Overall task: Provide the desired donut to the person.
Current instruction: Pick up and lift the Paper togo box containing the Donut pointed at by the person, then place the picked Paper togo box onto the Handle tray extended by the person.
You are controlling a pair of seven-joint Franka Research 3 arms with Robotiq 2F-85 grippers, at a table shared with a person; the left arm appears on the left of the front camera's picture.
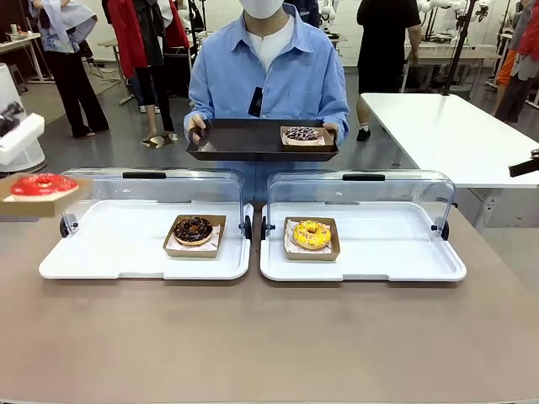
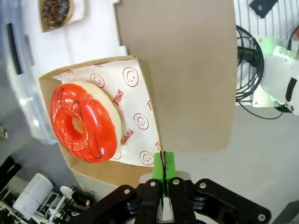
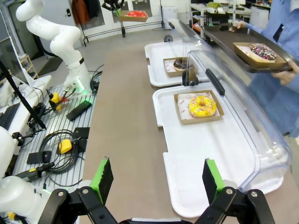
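— Anything you can read from where you are?

— Only on the paper liner (image 2: pixel 136 100) in the cardboard box (image 2: pixel 93 170) that my left gripper (image 2: pixel 163 161) pinches by the rim. It's printed in red. "SMILE" stands just beside the red donut (image 2: pixel 84 122), and "YUMMY" stands lower down, nearer my fingers. Both run sideways in my wrist view. Little smiley faces in circles sit between the words.

— And the other boxes?

— In the front view, the liners under the chocolate donut (image 1: pixel 194 229) and the yellow donut (image 1: pixel 312 234) are too small for me to read.
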